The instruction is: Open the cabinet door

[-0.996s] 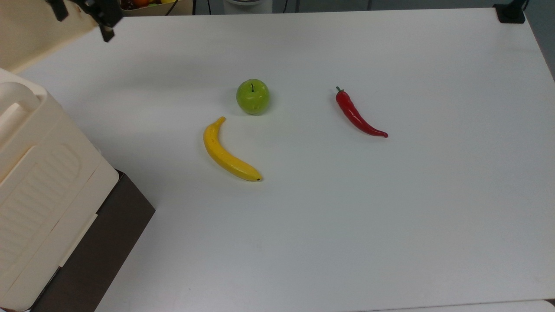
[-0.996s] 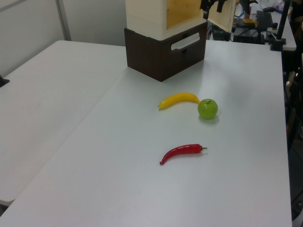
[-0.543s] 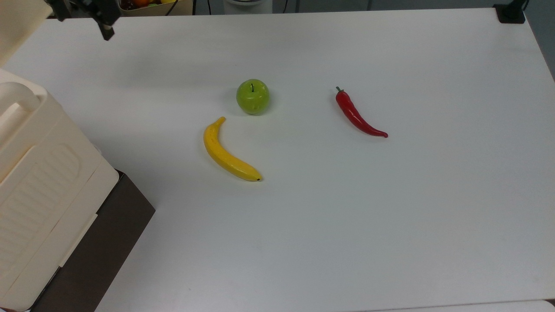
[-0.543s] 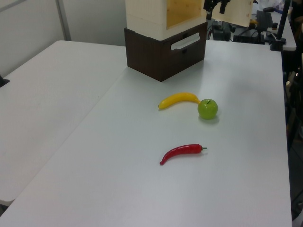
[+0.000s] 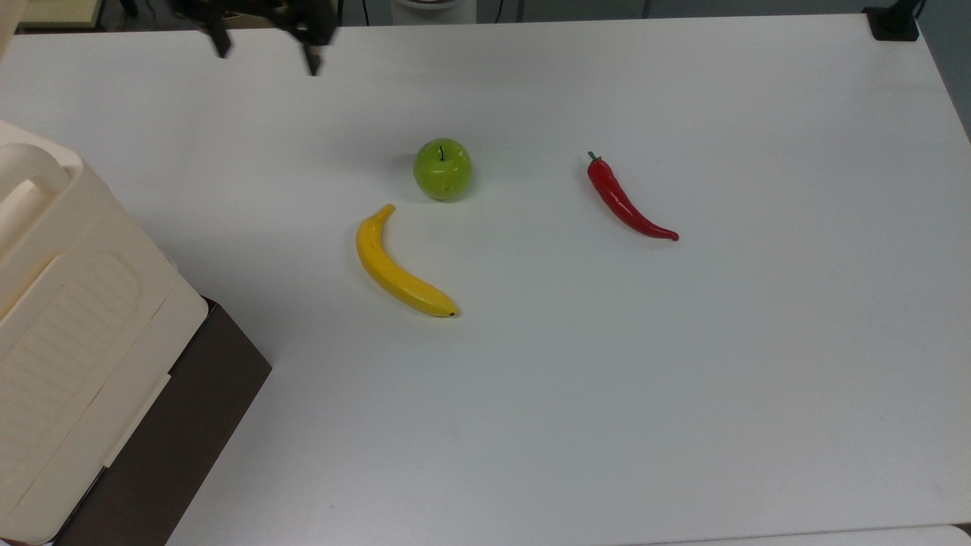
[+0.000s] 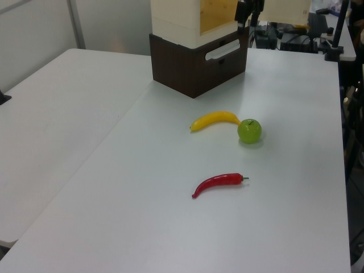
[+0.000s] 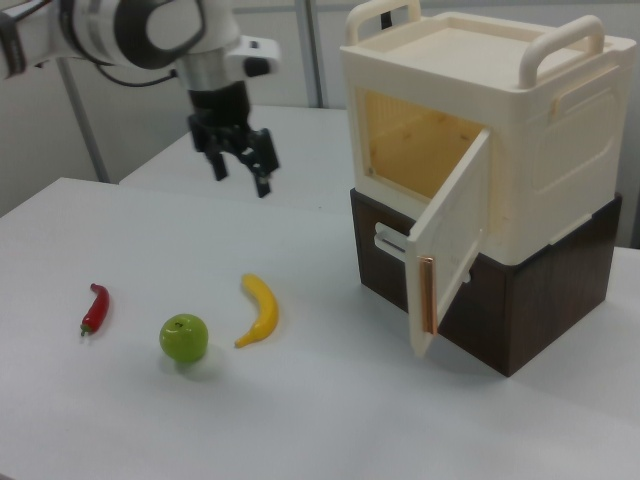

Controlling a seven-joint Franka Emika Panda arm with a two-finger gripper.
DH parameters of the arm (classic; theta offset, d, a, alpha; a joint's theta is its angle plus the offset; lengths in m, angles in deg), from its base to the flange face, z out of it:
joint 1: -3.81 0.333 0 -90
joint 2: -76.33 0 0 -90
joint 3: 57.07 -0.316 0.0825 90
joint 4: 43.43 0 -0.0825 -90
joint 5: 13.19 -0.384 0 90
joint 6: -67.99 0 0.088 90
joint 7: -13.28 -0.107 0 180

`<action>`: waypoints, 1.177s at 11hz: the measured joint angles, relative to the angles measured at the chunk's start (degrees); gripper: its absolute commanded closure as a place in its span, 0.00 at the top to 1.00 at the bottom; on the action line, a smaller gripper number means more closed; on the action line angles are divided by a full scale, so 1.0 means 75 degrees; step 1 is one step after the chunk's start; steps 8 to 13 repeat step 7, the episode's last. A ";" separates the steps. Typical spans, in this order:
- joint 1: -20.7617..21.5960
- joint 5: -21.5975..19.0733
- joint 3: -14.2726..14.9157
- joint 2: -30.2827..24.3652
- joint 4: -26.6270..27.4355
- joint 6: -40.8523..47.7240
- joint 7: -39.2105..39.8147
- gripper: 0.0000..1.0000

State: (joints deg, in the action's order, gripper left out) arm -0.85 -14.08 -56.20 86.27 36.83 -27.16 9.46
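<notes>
On the bench's (image 7: 330, 400) far side in the right view, the cream cabinet (image 7: 520, 150) is sitting on a dark brown drawer unit (image 7: 530, 310), and the cabinet door (image 7: 447, 248) is standing swung well out, baring the tan interior. The claw (image 7: 238, 155) is hanging in the air apart from the door, above the bench and beyond the banana (image 7: 258, 310), with its two fingers spread and gripping nothing. By this look, the opening itself is done.

What could go wrong from here is mostly a matter of the arm's path: a sweep toward the right view's right could be catching the door's free edge and knocking it shut — or straining its hinge. A low pass could also be nudging the banana, the green apple (image 7: 184, 338) or the red chilli pepper (image 7: 94, 308) across the bench.

The right view is giving the open doorway and the door's angle plainly. The top view is showing the cabinet's (image 5: 68, 303) ribbed side and the claw (image 5: 265, 57) at its upper edge, while the left view is placing the claw (image 6: 249, 10) just by the cabinet's (image 6: 176, 17) open front.
</notes>
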 measured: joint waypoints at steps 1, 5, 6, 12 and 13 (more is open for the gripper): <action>0.0304 0.0009 -0.0003 -0.0063 0.0096 0.0000 -0.0001 1.00; 0.1303 0.0422 0.0000 -0.0662 0.1075 0.0007 -0.0007 1.00; 0.1338 0.0452 0.0005 -0.0715 0.1221 0.0007 -0.0007 1.00; 0.1328 0.0459 0.0049 -0.0729 0.1290 0.0007 -0.0007 1.00; 0.1328 0.0459 0.0049 -0.0729 0.1290 0.0007 -0.0007 1.00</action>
